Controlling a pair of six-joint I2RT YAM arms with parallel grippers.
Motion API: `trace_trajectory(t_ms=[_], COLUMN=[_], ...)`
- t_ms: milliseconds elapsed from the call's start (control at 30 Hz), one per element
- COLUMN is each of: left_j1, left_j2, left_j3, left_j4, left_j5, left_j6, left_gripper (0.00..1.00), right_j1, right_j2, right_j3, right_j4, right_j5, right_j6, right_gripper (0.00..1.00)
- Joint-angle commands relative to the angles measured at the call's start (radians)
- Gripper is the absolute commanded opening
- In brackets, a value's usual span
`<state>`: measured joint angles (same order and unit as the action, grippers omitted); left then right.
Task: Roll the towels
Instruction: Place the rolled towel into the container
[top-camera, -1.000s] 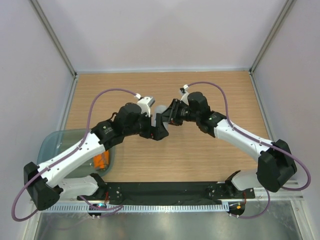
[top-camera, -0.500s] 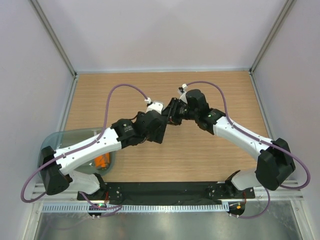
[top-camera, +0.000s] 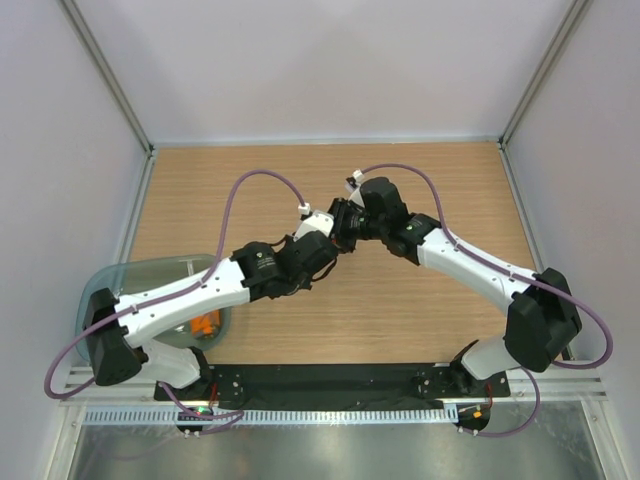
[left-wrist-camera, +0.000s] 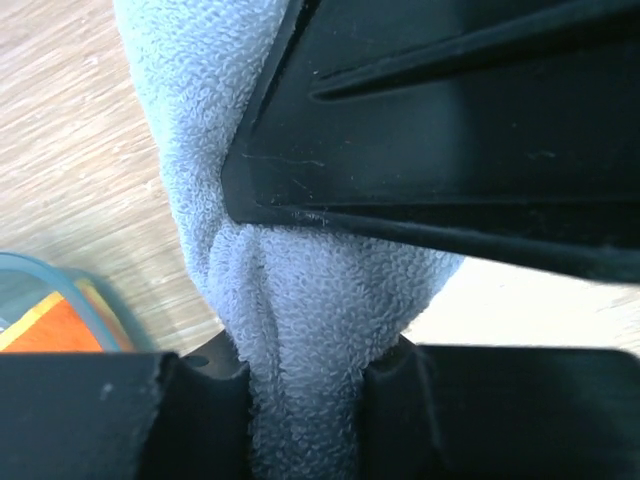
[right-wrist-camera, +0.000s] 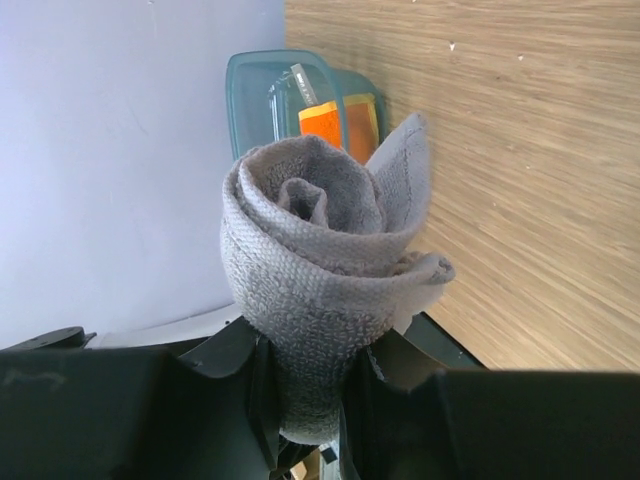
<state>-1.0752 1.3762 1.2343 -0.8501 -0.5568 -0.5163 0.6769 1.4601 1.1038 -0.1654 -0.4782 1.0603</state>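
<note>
The grey towel (right-wrist-camera: 300, 250) is wound into a tight roll and held above the wooden table. My right gripper (right-wrist-camera: 310, 360) is shut on one end of the roll, whose spiral end faces the right wrist camera. My left gripper (left-wrist-camera: 305, 365) is shut on a bunched part of the same grey towel (left-wrist-camera: 300, 300), right under the right gripper's black body. From above, the left gripper (top-camera: 328, 240) and right gripper (top-camera: 345, 225) meet nose to nose over the table's middle, and the cloth between them is hidden. The orange towel (right-wrist-camera: 320, 122) lies in the teal tub.
The translucent teal tub (top-camera: 110, 285) stands at the table's near left, partly under the left arm, with the orange towel (top-camera: 205, 323) showing at its right side. Grey walls enclose the wooden table (top-camera: 440, 190) on three sides.
The left arm has lowered its gripper slightly beside the right one, and its jaws have closed on the grey towel. The right gripper has shifted slightly left, still gripping.
</note>
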Motion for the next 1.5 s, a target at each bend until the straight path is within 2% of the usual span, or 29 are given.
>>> trace_trajectory(t_ms=[0,33,67,100,167,200,300,467,567,667,767,933,1000,1167,1300,1467], left_j1=[0.006,0.006,0.006,0.008,0.011,0.014,0.029,0.052,0.115,0.204,0.276,0.316,0.319,0.319,0.317,0.317], left_j2=[-0.068,-0.075,-0.098,-0.107,-0.135,-0.164,-0.224,-0.311,-0.370,-0.460,-0.511,-0.480,-0.462,-0.496,-0.534,-0.536], left_j3=[0.050,0.053,0.053,0.056,0.060,0.066,0.071,0.067,0.056,0.051,0.085,0.209,0.243,0.228,0.195,0.175], left_j4=[-0.056,-0.079,-0.090,-0.104,-0.153,-0.190,-0.248,-0.429,-0.532,-0.544,-0.586,-0.720,-0.756,-0.764,-0.739,-0.730], left_j5=[-0.098,-0.100,-0.103,-0.110,-0.132,-0.138,-0.173,-0.264,-0.318,-0.307,-0.344,-0.414,-0.410,-0.358,-0.316,-0.299], left_j6=[0.032,0.035,0.038,0.038,0.033,0.033,0.013,-0.060,-0.099,-0.105,-0.119,-0.166,-0.177,-0.211,-0.215,-0.222], left_gripper=[0.00,0.00,0.00,0.00,0.00,0.00,0.00,0.00,0.00,0.00,0.00,0.00,0.00,0.00,0.00,0.00], right_j1=[0.010,0.012,0.012,0.012,0.012,0.009,0.009,-0.008,-0.011,-0.011,-0.011,-0.004,0.021,0.176,0.243,0.325], right_j2=[-0.007,-0.009,-0.009,-0.009,-0.006,-0.006,-0.006,-0.021,-0.027,-0.021,-0.017,0.005,0.046,0.241,0.455,0.630], right_j3=[0.030,0.034,0.037,0.044,0.073,0.091,0.120,0.123,0.114,0.107,0.102,0.091,0.118,0.322,0.476,0.643], right_j4=[-0.013,-0.011,-0.011,-0.031,-0.068,-0.110,-0.205,-0.253,-0.258,-0.261,-0.258,-0.185,-0.119,-0.178,-0.148,-0.166], right_j5=[-0.069,-0.069,-0.065,-0.062,-0.037,-0.027,0.039,0.081,0.085,0.079,0.066,0.020,-0.022,0.032,0.050,0.073], right_j6=[0.018,0.015,0.010,0.004,-0.035,-0.051,-0.115,-0.155,-0.164,-0.166,-0.168,-0.168,-0.172,-0.267,-0.276,-0.275], right_gripper=[0.11,0.28,0.40,0.59,0.70,0.80,0.87,0.88,0.88,0.88,0.88,0.88,0.86,0.86,0.84,0.82])
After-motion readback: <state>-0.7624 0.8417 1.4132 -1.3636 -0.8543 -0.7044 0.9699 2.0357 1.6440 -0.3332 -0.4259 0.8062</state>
